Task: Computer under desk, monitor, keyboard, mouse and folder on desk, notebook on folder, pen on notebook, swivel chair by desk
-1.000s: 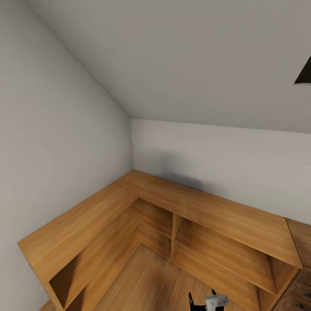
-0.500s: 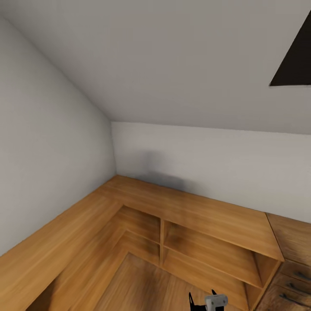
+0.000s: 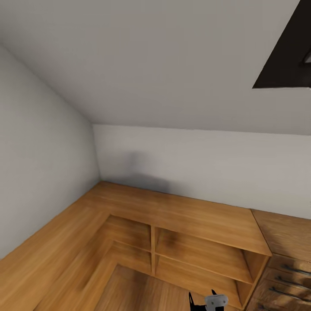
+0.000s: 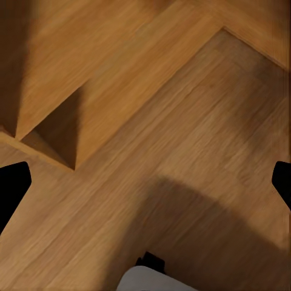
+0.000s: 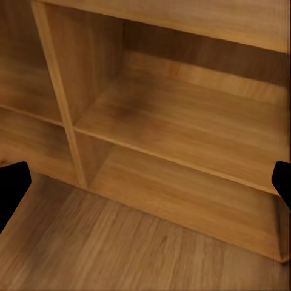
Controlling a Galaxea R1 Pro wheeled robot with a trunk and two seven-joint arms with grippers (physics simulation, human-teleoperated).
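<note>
Facing a corner of low, light wooden L-shaped open shelving (image 3: 172,216) under grey walls; both the left pincer (image 4: 145,182) and right pincer (image 5: 145,182) gape wide, holding nothing.

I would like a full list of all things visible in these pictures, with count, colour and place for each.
Low cabinet: one, light wood, L-shaped, along both walls into the corner; its open shelves hold nothing visible.
Drawer unit: one, darker wood with dark handles, at the cabinet's right end.
Walls: two, pale grey, meeting in the corner.
Sloped ceiling: one, pale grey.
Dark opening: one, black, in the ceiling at upper right.
Floor: wood, in front of the cabinet.
Left claw: black fingertips wide apart, open, over the floor.
Right claw: black fingertips wide apart, open, facing the shelves.
</note>
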